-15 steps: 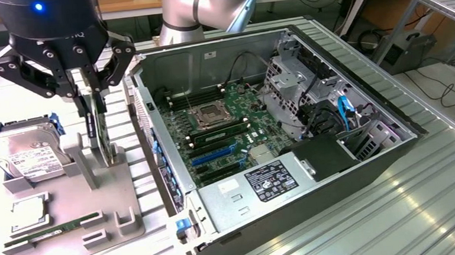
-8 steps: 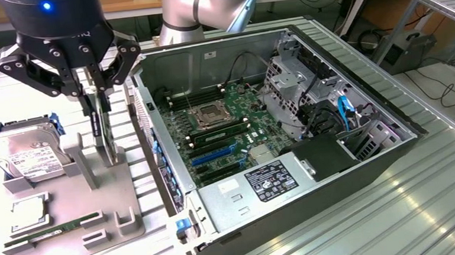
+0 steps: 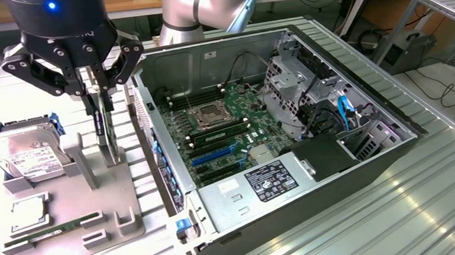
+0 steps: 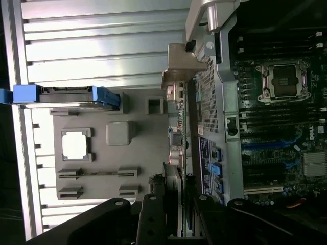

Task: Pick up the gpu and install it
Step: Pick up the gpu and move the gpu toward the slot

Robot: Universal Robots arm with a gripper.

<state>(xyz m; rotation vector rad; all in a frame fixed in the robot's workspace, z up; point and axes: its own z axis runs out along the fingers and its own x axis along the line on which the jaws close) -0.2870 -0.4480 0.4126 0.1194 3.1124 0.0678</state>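
Note:
The gpu [image 3: 108,141] is a thin black card hanging upright and edge-on from my gripper [image 3: 100,102], which is shut on its upper part. Its lower end sits just above the grey holder tray [image 3: 117,199], to the exterior view's left of the open computer case [image 3: 357,173]; I cannot tell whether it touches the tray. In the wrist view the gpu [image 4: 176,153] runs between my black fingers [image 4: 153,219], with its silver bracket and ports alongside the case's perforated rear wall [image 4: 207,102]. The motherboard [image 3: 227,127] lies exposed inside, with blue slots [image 3: 213,155].
On the holder tray lie a silver hard drive [image 3: 27,154] in blue rails, a square processor [image 3: 29,212] and a slim green memory stick [image 3: 51,228]. The arm [image 3: 196,11] rises behind the case. Ribbed metal table [image 3: 423,222] surrounds everything.

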